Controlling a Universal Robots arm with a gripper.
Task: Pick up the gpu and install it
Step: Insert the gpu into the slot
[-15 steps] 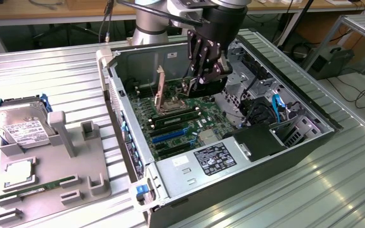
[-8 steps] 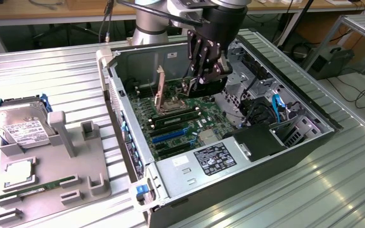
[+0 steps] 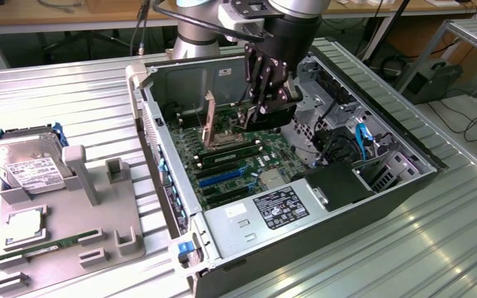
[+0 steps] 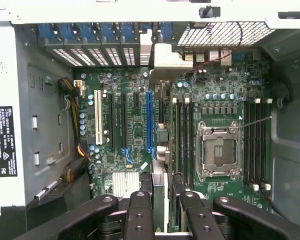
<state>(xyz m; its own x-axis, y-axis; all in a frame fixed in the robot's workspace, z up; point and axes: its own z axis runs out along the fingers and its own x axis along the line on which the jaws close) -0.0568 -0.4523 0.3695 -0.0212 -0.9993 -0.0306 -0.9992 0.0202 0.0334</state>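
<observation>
Wrist view, nearest us, showed the gripper (image 4: 167, 212) with its black fingers (image 4: 140, 215) clamped on the gpu (image 4: 166, 59). We saw the card edge-on, hanging over the motherboard (image 4: 117, 162) between the long blue slot (image 4: 150, 120) and the empty processor socket (image 4: 217, 150), its silver bracket toward the vented rear wall. From the exterior view, we saw the gripper (image 3: 272, 102) holding it inside the open computer case (image 3: 387, 198).

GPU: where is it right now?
The gpu is in the gripper's jaws inside the open computer case, above the motherboard at the exterior view's centre; it hangs between the long blue slot and the memory slots.
</observation>
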